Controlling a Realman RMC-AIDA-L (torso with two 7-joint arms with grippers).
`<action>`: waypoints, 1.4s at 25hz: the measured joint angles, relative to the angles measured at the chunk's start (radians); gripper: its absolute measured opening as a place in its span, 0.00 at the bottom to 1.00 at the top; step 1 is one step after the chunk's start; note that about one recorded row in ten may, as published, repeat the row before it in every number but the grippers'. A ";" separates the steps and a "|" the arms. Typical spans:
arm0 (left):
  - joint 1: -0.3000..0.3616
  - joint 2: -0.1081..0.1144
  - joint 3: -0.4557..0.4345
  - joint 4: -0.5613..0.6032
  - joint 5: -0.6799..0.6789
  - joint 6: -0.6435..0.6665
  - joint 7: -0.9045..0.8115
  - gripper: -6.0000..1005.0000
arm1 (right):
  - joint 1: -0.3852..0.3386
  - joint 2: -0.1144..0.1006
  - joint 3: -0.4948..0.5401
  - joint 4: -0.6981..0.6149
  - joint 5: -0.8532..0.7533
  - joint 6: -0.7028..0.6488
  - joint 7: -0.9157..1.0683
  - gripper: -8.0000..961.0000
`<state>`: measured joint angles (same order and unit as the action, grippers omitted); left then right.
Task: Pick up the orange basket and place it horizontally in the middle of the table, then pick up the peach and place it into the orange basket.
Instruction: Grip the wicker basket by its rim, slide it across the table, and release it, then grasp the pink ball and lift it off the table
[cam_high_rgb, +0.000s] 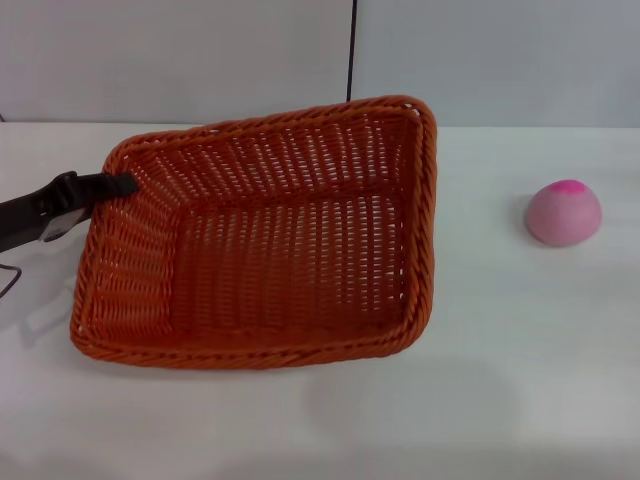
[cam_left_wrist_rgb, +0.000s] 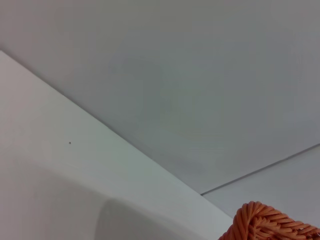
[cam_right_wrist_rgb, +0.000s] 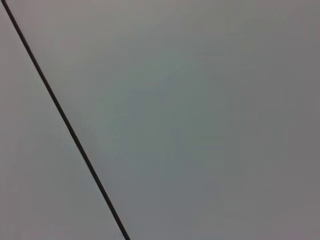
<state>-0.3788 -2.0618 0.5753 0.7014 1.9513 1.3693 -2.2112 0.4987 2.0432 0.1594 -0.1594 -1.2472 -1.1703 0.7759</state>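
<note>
The orange basket (cam_high_rgb: 270, 240) lies in the middle-left of the white table (cam_high_rgb: 500, 390), skewed, with its far right corner raised toward the back wall. My left gripper (cam_high_rgb: 122, 183) comes in from the left edge and is shut on the basket's braided rim at its far left corner. A bit of that rim (cam_left_wrist_rgb: 270, 225) shows in the left wrist view. The peach (cam_high_rgb: 565, 212), pale pink with a magenta patch on top, sits on the table to the right of the basket, well apart from it. My right gripper is out of view.
A grey wall with a dark vertical seam (cam_high_rgb: 352, 50) stands behind the table. The right wrist view shows only the wall and its seam (cam_right_wrist_rgb: 65, 120). Bare tabletop stretches in front of the basket and around the peach.
</note>
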 joint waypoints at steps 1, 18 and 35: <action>0.000 0.001 0.000 0.000 0.001 0.002 -0.003 0.28 | 0.001 0.000 0.000 0.000 0.000 0.001 0.000 0.76; 0.001 0.007 -0.013 0.046 -0.011 0.009 0.030 0.47 | 0.001 0.000 -0.008 -0.003 0.000 0.002 0.001 0.76; -0.020 -0.001 -0.063 -0.180 -0.584 0.106 0.890 0.49 | -0.070 -0.082 -0.617 -0.442 -0.338 -0.118 0.494 0.76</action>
<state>-0.3986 -2.0625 0.5128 0.5216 1.3669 1.4749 -1.3207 0.4290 1.9616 -0.4571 -0.6015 -1.5853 -1.2886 1.2700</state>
